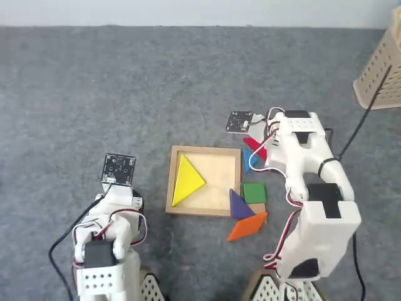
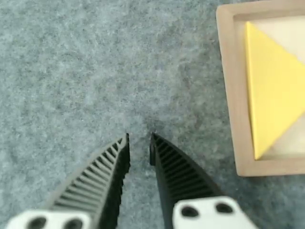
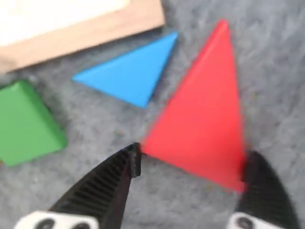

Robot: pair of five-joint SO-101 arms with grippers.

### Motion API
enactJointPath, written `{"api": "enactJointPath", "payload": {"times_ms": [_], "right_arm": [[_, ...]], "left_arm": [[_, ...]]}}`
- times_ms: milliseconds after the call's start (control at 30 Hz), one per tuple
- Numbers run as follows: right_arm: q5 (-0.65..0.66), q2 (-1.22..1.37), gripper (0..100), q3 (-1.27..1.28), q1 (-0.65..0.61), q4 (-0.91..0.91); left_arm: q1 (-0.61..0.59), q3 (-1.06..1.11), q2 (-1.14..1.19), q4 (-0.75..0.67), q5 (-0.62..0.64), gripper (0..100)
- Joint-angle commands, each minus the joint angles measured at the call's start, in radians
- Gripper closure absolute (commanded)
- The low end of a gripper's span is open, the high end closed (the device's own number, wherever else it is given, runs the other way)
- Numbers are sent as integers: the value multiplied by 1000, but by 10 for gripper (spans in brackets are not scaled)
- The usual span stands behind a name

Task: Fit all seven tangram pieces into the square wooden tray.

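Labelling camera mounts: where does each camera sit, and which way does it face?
High view: fixed overhead, facing down; left arm and right arm show beside the wooden tray.
Left wrist view: on the left arm, facing down past the left claw at carpet.
Right wrist view: on the right arm, facing down; right claw open around the red triangle.
Shared: high and left wrist views show the yellow triangle.

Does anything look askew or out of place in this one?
Yes: the purple triangle sits over the corner of the tray by the green square, overlapping the rim rather than lying inside or outside. Nothing else stands out.
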Motion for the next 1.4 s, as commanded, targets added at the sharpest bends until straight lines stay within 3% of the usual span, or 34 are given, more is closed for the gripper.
{"api": "enactJointPath", "payload": {"times_ms": [0,500,833,1067,1233,1367], "right_arm": [[-77,-12,793,0,-13,-16],[-367,-25,796,-6,35,147],[-951,-27,795,-20,76,203],[-984,-246,796,100,168,176],[-859,-524,794,210,21,101],[-766,-573,752,203,-140,108]], "left_arm": [[2,-8,-21,0,8,929],[2,-8,-21,0,8,929],[2,-8,-21,0,8,929],[2,-8,-21,0,8,929],[2,-8,-21,0,8,929],[2,-8,-21,0,8,929]]}}
